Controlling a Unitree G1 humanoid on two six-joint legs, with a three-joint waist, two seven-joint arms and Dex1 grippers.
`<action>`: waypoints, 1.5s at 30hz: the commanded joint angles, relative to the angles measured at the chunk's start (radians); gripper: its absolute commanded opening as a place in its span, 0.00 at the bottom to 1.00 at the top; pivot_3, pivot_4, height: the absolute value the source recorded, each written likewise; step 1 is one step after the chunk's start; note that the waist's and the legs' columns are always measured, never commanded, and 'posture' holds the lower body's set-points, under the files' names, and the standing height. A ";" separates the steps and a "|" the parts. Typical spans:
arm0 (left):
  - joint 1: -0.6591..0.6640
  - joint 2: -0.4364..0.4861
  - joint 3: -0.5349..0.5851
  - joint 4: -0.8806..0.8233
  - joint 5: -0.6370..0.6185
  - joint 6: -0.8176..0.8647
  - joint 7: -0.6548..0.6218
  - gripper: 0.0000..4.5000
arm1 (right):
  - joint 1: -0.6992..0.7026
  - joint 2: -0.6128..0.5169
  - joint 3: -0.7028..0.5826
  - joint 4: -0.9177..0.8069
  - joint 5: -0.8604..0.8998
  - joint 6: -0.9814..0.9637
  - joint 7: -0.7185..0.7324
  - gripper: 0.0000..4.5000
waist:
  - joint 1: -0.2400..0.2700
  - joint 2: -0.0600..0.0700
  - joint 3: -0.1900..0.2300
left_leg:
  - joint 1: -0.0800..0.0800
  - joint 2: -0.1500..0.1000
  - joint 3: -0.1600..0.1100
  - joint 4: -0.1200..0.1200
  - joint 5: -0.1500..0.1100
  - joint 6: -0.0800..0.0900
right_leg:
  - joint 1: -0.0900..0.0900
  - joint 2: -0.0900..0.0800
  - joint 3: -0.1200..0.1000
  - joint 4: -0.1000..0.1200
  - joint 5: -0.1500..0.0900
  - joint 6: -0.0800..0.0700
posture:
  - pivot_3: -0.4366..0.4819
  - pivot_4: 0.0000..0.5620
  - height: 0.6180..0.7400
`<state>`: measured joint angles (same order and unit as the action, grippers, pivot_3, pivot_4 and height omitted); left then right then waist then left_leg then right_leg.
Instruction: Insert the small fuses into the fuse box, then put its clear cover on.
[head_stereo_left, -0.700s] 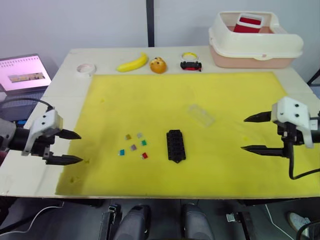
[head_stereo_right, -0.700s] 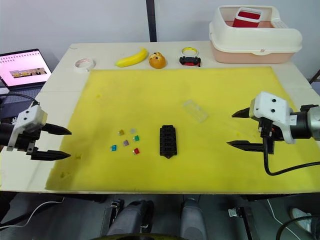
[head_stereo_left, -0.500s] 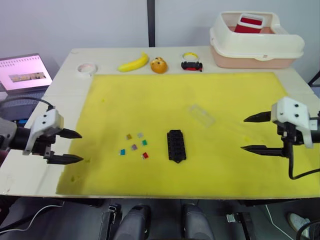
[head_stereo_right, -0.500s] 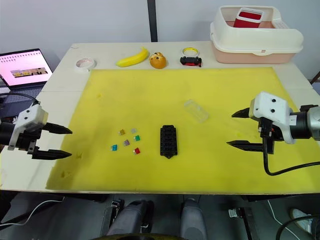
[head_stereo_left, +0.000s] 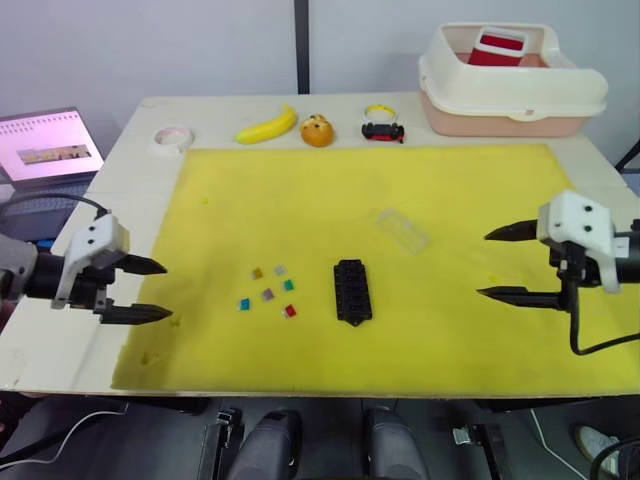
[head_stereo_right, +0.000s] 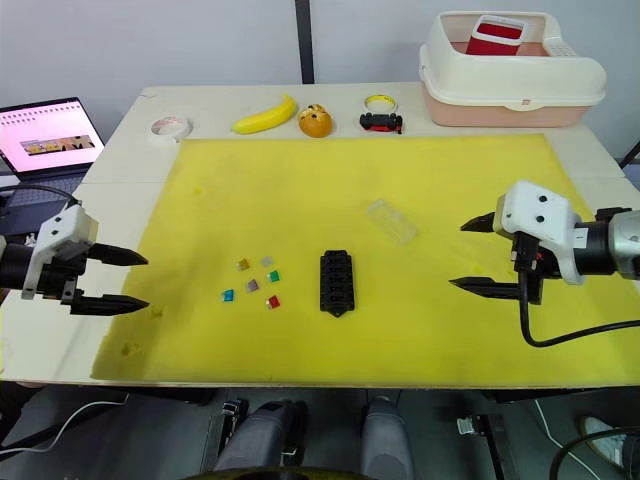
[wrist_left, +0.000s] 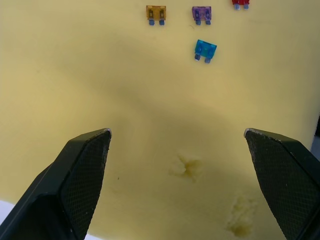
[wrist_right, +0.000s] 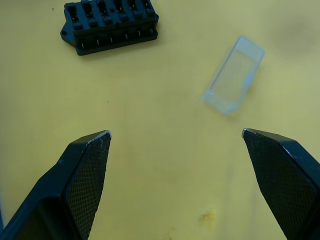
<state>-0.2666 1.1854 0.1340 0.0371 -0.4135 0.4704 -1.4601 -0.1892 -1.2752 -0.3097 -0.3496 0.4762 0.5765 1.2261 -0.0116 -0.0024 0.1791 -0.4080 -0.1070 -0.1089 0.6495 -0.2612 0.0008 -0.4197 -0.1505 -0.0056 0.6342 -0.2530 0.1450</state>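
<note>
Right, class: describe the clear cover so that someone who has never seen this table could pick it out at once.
Start from the yellow mat that covers most of the table. Near its middle sits the black fuse box; the clear cover lies flat on the mat beyond it, toward the robot's right. Unlike its dark or coloured neighbours, it is a see-through rectangular lid, visible mostly by its edges.

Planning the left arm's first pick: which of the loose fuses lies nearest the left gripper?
The blue fuse, at the cluster's edge toward the left gripper; the tan, grey, purple, green and red ones lie farther off.
</note>
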 joint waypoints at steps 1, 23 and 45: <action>-0.019 -0.012 0.013 -0.008 -0.025 0.011 0.001 1.00 | -0.011 0.007 -0.020 -0.023 0.011 0.019 -0.024 0.99 | 0.000 0.000 0.000 | 0.000 0.000 0.000 0.000 0.000 0.000 | 0.000 0.000 0.000 0.000 0.000 0.000 | 0.48 0.27 1.00; -0.460 -0.216 -0.532 0.373 -0.022 0.008 -0.154 0.58 | -0.279 0.286 0.259 -0.408 0.198 0.328 -0.395 1.00 | -0.002 -0.001 -0.001 | -0.001 0.000 0.000 0.004 0.000 0.000 | -0.001 0.000 0.000 0.004 0.000 0.000 | 0.48 0.27 1.00; -0.563 -0.334 -0.705 0.602 -0.082 -0.003 -0.154 0.48 | -0.259 0.305 0.291 -0.503 0.234 0.409 -0.502 1.00 | 0.004 -0.002 -0.001 | -0.002 -0.001 0.000 0.014 -0.001 0.002 | 0.000 0.000 0.000 0.012 -0.001 0.002 | 0.48 0.27 1.00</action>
<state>-0.8235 0.8640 -0.5576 0.6340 -0.4995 0.4786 -1.6116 -0.4335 -0.9679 -0.0075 -0.8231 0.7003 0.9900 0.7305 -0.0079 -0.0042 0.1785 -0.4097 -0.1084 -0.1092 0.6633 -0.2621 0.0029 -0.4197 -0.1507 -0.0054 0.6462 -0.2542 0.1467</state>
